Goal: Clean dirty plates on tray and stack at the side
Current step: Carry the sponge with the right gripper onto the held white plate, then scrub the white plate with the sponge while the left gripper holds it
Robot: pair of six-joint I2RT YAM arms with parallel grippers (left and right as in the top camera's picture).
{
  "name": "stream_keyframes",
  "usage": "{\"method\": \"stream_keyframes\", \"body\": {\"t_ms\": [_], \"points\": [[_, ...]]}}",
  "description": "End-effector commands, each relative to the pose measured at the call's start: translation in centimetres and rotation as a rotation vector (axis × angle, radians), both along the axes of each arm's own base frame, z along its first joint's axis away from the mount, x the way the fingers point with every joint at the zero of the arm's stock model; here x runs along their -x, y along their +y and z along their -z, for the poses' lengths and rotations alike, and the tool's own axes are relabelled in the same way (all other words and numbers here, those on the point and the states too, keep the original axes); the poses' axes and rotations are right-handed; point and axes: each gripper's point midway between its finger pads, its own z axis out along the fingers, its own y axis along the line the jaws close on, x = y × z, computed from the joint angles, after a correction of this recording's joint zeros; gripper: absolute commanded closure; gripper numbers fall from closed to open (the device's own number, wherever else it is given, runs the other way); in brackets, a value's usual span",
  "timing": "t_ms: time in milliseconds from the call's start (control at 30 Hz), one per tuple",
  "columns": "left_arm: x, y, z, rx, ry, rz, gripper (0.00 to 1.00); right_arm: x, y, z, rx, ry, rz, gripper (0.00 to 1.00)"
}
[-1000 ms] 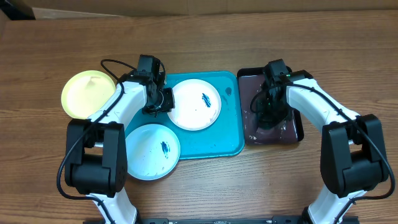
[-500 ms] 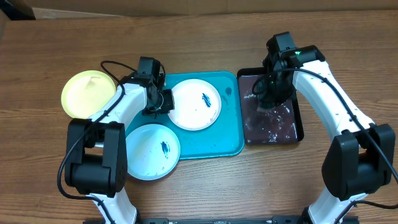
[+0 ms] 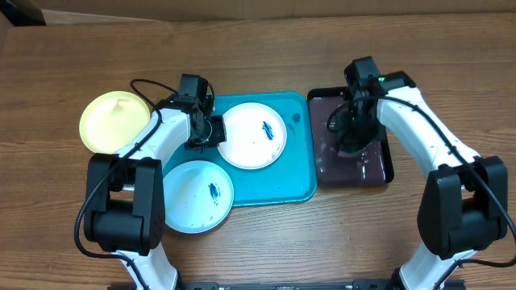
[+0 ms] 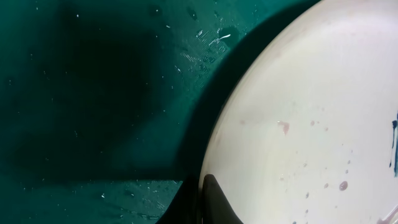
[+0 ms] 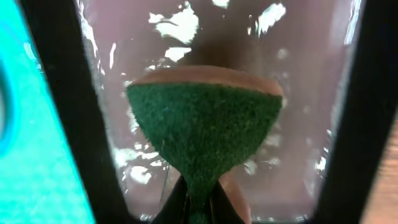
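Note:
The white plate (image 3: 256,137) with a dark blue smear lies on the turquoise tray (image 3: 278,187). My left gripper (image 3: 211,130) is shut on the plate's left rim; in the left wrist view its fingertips (image 4: 212,202) pinch the white plate's (image 4: 311,124) edge above the tray (image 4: 93,93). The pale blue plate (image 3: 196,196), also smeared, overlaps the tray's front left corner. The yellow-green plate (image 3: 113,121) lies on the table at the left, with no smear showing. My right gripper (image 3: 351,133) is shut on a green sponge (image 5: 205,124) over the black tray.
The black tray (image 3: 383,173) of dark liquid sits right of the turquoise tray, and its wet floor (image 5: 298,143) shows under the sponge. The turquoise tray's edge (image 5: 25,155) shows at the left of the right wrist view. A cable (image 3: 145,80) loops by the left arm.
My right gripper rose with the sponge toward the back of the black tray, then came partway back down over the liquid. The left gripper and the plates have not moved.

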Motion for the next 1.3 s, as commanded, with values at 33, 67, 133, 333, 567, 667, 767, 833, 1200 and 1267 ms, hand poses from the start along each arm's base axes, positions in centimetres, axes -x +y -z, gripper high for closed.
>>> {"method": "stream_keyframes", "body": {"t_ms": [33, 67, 133, 333, 567, 667, 767, 833, 1200, 1267], "points": [[0.1, -0.1, -0.5, -0.007, -0.018, 0.005, 0.96, -3.7, 1.9, -7.4, -0.105, -0.172, 0.003, 0.96], [0.1, -0.1, -0.5, -0.007, -0.017, 0.005, 0.96, -3.9, 2.4, -8.1, -0.129, -0.183, -0.004, 0.96], [0.1, -0.1, -0.5, -0.007, -0.017, 0.005, 0.96, -4.4, 5.1, -9.9, -0.261, -0.212, -0.049, 0.96], [0.1, -0.1, -0.5, -0.008, -0.018, 0.006, 0.96, -4.6, 10.7, -10.9, -0.418, -0.263, -0.178, 0.96], [0.1, -0.1, -0.5, -0.009, -0.018, 0.01, 0.96, -5.3, 13.2, -7.9, -0.121, -0.359, -0.27, 0.96], [0.1, -0.1, -0.5, -0.009, -0.018, 0.01, 0.96, -5.2, 13.9, -6.2, -0.002, -0.369, -0.302, 0.96], [0.1, -0.1, -0.5, -0.009, -0.018, 0.01, 0.96, -5.2, 14.7, -3.7, 0.087, -0.354, -0.333, 0.96], [0.1, -0.1, -0.5, -0.009, -0.018, 0.01, 0.96, -5.3, 14.9, -2.0, 0.137, -0.341, -0.347, 0.96], [0.1, -0.1, -0.5, -0.011, -0.019, 0.021, 0.96, -6.2, 16.4, 3.0, 0.171, -0.32, -0.362, 0.96], [0.1, -0.1, -0.5, -0.011, -0.018, 0.02, 0.96, -6.1, 16.5, 3.6, 0.167, -0.309, -0.365, 0.96]]}}
